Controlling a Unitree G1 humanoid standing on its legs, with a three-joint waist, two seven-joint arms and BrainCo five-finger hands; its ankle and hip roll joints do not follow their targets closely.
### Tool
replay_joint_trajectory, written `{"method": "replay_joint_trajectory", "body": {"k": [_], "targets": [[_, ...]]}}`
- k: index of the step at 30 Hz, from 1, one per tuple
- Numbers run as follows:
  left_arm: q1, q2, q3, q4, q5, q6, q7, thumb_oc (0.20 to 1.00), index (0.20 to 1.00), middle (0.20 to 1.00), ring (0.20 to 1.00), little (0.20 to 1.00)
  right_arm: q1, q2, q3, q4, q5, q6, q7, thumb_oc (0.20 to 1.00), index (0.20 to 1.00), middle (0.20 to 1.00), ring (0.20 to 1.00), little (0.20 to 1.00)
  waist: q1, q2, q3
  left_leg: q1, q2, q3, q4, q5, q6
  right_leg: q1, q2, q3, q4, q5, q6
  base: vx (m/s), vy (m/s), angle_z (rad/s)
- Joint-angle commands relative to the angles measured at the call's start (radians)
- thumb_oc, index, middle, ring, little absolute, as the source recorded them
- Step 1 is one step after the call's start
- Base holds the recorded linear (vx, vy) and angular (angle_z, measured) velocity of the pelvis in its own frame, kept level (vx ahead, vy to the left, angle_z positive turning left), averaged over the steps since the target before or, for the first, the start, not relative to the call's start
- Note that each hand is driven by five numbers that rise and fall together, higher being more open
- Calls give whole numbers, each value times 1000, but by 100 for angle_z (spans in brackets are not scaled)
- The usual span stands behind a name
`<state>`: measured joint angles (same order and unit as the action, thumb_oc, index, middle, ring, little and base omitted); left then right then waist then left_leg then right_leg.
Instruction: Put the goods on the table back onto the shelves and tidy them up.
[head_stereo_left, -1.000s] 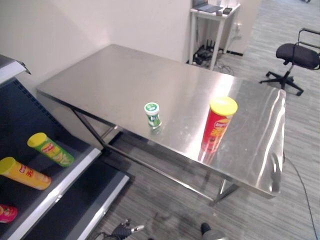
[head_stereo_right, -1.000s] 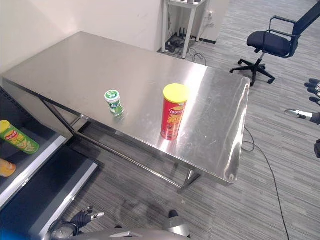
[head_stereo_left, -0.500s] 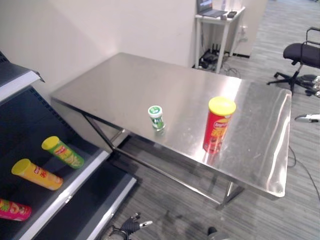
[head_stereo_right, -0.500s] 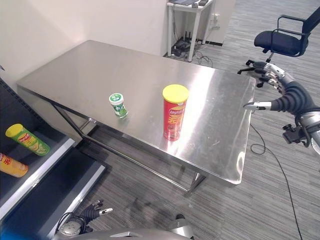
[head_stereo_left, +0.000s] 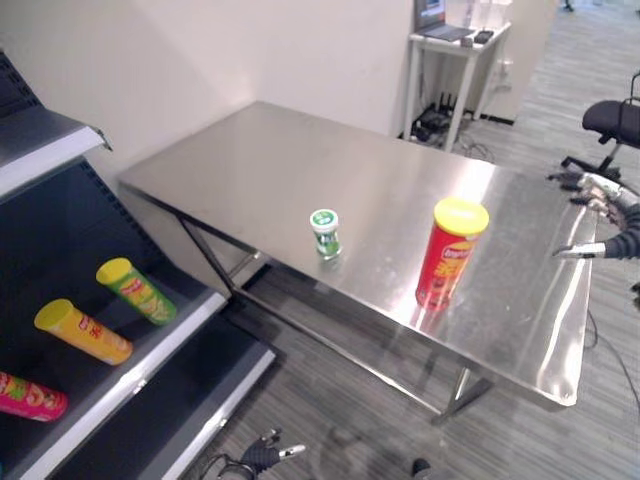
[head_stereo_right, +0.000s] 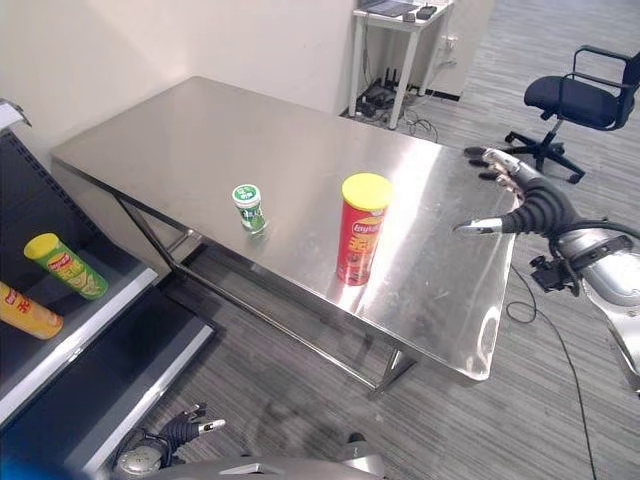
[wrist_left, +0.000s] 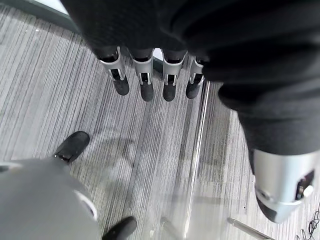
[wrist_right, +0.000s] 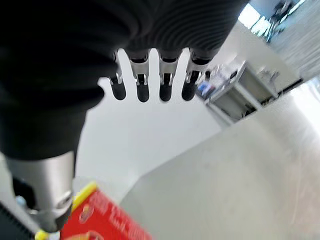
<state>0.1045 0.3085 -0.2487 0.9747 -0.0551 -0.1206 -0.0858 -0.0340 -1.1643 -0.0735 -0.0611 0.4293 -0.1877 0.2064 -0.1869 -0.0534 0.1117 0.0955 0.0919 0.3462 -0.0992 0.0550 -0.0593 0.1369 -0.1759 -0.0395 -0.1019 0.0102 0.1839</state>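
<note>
Red chip can (head_stereo_right: 361, 230) with yellow lid, upright near the front edge of the steel table (head_stereo_right: 200, 130); small green-and-white bottle (head_stereo_right: 249, 208) upright to its left, well apart. Right hand (head_stereo_right: 515, 195) raised over the table's right end, fingers straight and spread, thumb apart, holding nothing, well short of the can. Left hand (wrist_left: 150, 80) down low over the floor, fingers straight, empty.

Best reached from the right side at mid-height, palm square to the can, thumb and fingers closing around the body rather than the lid. Tall and narrow, so probably easy to tip with a glancing touch; worth slowing before contact.

On the shelf (head_stereo_left: 150, 370) to the left, green can (head_stereo_left: 137, 291), yellow can (head_stereo_left: 82, 331) and pink can (head_stereo_left: 30, 396) standing upright.

Yellow-and-red badge on the red can's label; lettering too small to make out with confidence.
</note>
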Motion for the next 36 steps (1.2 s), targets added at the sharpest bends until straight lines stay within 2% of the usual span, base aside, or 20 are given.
{"method": "replay_joint_trajectory", "body": {"k": [1,5,6,21,26,36], "targets": [[-52,44,-1,3,23,-11,4,1000,1000,1000,1000,1000,-142,-33,35,32,-32,-44,-8,1000,1000,1000,1000,1000,52,-25,-8,85,47,-48,12,-117,-43,-83,-69,-78,22,66,66,-4,-12,5],[-46,48,3,-12,12,-3,9,1000,1000,1000,1000,1000,-192,-49,94,50,-44,-44,-11,1000,1000,1000,1000,1000,62,-34,-4,79,48,-55,12,-114,-46,-78,-69,-87,20,63,64,-2,-7,2],[-22,37,142,57,-114,-12,110,1000,1000,1000,1000,1000,-267,105,83,307,-276,-21,-278,1000,1000,1000,1000,1000,216,-11,45,-44,137,-210,26,-15,-97,0,-2,-220,22,-51,10,0,-23,-3],[-9,24,144,63,-113,-13,112,1000,1000,1000,1000,1000,-291,88,104,254,-298,-38,-281,1000,1000,1000,1000,1000,222,-4,41,-36,149,-214,23,-11,-107,15,7,-236,15,-60,9,-5,-13,11],[-7,21,154,63,-110,-14,111,1000,1000,1000,1000,1000,-279,59,108,180,-300,-47,-251,1000,1000,1000,1000,1000,221,-1,39,-39,148,-219,22,-9,-109,20,5,-245,15,-60,9,-14,-9,2],[7,10,172,57,-83,-16,103,1000,1000,1000,1000,1000,-113,3,-75,52,-350,-61,-257,1000,1000,1000,1000,1000,193,10,43,-36,148,-203,20,-12,-111,7,-2,-241,15,-49,15,-6,-2,1]]}}
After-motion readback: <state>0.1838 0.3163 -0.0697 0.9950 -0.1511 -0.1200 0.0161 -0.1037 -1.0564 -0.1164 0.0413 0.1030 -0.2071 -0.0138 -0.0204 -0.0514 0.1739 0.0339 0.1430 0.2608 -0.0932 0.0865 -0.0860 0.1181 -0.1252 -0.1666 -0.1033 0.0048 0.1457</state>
